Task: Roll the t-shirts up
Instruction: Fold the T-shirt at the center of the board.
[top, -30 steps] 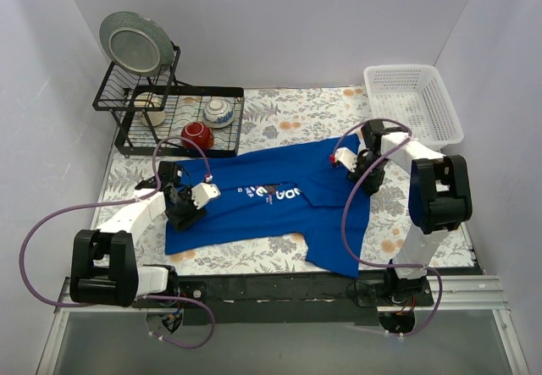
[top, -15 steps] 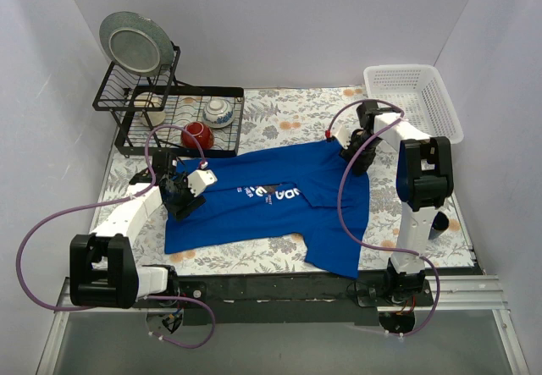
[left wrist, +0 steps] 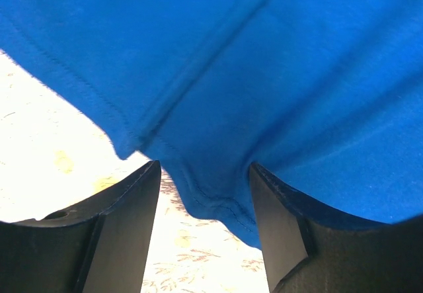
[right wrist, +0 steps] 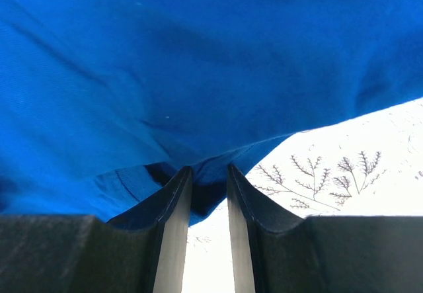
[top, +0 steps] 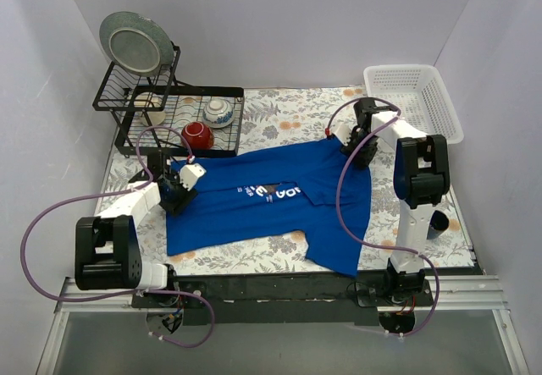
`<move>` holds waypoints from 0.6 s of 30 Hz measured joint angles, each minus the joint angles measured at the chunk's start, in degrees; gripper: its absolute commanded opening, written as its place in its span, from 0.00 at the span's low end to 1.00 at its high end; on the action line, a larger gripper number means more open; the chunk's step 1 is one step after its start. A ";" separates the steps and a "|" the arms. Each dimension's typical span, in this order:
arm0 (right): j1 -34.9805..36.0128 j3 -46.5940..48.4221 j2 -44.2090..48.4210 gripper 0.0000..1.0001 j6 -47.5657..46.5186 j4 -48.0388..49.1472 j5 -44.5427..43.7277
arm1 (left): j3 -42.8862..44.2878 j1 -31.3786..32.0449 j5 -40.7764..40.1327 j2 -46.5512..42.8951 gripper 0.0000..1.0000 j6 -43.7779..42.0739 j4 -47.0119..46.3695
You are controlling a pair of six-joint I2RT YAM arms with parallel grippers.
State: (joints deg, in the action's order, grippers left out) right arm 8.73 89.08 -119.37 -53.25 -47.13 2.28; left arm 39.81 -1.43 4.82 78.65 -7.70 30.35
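The royal-blue t-shirt [top: 279,197] lies spread flat on the floral table mat [top: 288,117], with white lettering near its middle. My left gripper [top: 174,190] is at the shirt's left edge. In the left wrist view [left wrist: 205,174] its jaws stand wide apart, with the stitched hem [left wrist: 218,204] hanging between them. My right gripper [top: 354,151] is at the shirt's upper right corner. In the right wrist view [right wrist: 203,174] its jaws are nearly together, with a fold of the blue cloth [right wrist: 198,55] under the tips.
A black wire dish rack [top: 127,142] stands at the back left with a grey plate [top: 135,43], a red bowl [top: 196,135] and a white bowl [top: 218,111]. A white plastic basket [top: 413,102] stands at the back right.
Both grippers have moved toward the back of the table. The shirt's outline has barely shifted.
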 measured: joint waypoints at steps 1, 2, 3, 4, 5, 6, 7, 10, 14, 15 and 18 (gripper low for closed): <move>0.02 0.31 -0.22 0.35 0.42 -0.09 -0.33 | -0.09 -0.13 -0.22 0.00 0.55 0.15 -0.42; 0.02 0.70 -0.46 0.35 0.76 -0.26 -0.52 | -0.15 -0.15 -0.79 0.02 0.54 0.37 -1.18; 0.02 1.07 -0.72 0.35 1.03 -0.42 -0.68 | -0.26 -0.17 -1.29 0.13 0.54 0.66 -2.03; 0.02 1.33 -0.87 0.35 1.18 -0.57 -0.79 | -0.28 -0.22 -1.73 0.28 0.54 0.87 -2.78; 0.02 1.64 -1.03 0.35 1.51 -0.81 -0.90 | -0.28 -0.26 -2.10 0.42 0.54 1.16 -3.50; 0.02 1.75 -1.05 0.35 1.66 -0.94 -0.85 | -0.15 -0.31 -2.12 0.46 0.55 1.22 -3.52; 0.02 1.90 -1.05 0.36 1.75 -1.16 -0.70 | 0.15 -0.39 -1.90 0.50 0.56 1.22 -2.95; -0.02 2.03 -0.50 0.39 1.86 -2.10 0.46 | 2.29 -0.94 1.88 -0.13 0.60 0.39 2.82; -0.04 -2.21 6.23 0.40 0.76 -2.97 4.00 | 6.56 -1.36 8.15 -5.97 0.61 -1.53 12.37; -0.04 -4.31 9.22 0.40 0.48 -2.89 5.07 | 7.21 -1.36 8.96 -7.63 0.61 -1.75 13.38; 0.02 -9.01 16.81 0.40 -0.48 -3.82 7.93 | 7.96 -1.33 10.71 -11.04 0.61 -2.34 14.47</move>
State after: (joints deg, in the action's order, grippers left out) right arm 8.75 80.07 -102.56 -53.74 -50.96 10.22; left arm 47.77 -2.76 15.53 67.61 -10.04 44.82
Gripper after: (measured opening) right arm 0.403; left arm 0.610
